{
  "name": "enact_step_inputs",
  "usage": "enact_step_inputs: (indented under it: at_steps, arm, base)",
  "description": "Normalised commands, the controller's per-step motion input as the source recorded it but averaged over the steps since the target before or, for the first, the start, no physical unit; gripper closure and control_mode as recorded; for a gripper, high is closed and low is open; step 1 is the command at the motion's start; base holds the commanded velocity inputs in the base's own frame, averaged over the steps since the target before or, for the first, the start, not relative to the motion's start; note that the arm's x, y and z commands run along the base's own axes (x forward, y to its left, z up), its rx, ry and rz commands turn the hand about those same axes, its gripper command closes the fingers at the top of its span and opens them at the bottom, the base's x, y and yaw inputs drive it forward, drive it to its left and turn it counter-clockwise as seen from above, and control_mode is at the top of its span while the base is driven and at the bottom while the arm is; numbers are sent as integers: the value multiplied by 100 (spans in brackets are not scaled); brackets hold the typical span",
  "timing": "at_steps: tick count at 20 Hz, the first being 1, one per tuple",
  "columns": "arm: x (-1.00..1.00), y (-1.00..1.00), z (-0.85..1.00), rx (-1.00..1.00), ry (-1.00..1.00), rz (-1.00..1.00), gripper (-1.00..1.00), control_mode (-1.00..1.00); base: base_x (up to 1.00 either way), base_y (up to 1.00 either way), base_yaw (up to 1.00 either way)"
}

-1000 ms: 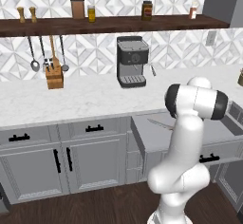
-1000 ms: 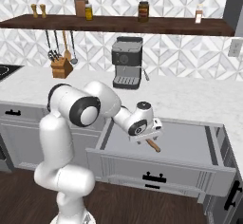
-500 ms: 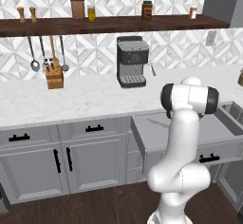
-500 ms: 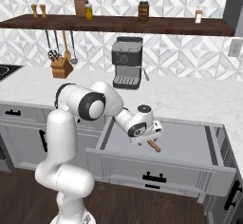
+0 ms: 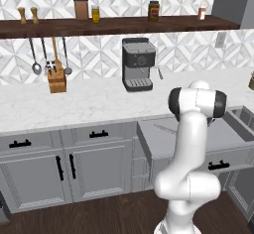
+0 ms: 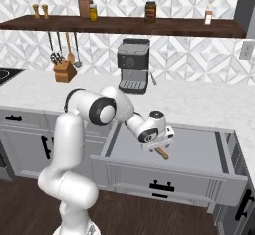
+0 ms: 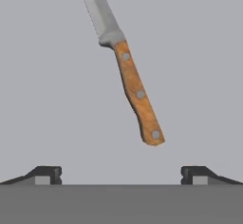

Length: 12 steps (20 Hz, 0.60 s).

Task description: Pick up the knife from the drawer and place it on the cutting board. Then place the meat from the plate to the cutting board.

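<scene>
The knife [image 7: 128, 71] lies flat on the floor of the pulled-out drawer [image 6: 199, 147], blade toward 11 o'clock in the hand view. The gripper [image 7: 121, 173] hangs over it with jaws spread wide and empty, seemingly so they can straddle the wooden handle

White Franka Panda arm with dark joints

Glossy rounded white arm [image 6: 74, 149] segments, black ring at the joint [image 6: 101, 111], a bulbous white base [image 5: 186, 193]; two small dark fingertips [image 7: 45, 174] at lower frame.

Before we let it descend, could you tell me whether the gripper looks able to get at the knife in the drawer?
Probably yes: the gripper hangs open over the knife, which lies alone on the open drawer's bare floor, nothing between them.
</scene>
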Motion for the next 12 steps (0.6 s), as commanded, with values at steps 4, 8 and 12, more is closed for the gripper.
enact_step_inputs:
  at_steps: [4,8,12]
  arm:
    - [11,-11,-8,1,0,0,-100,-100]
    - [6,0,-14,0,0,0,-100,-100]
    - [0,0,-18,0,0,0,-100,-100]
  base:
    - [0,0,0]
    - [0,0,0]
    - [0,0,0]
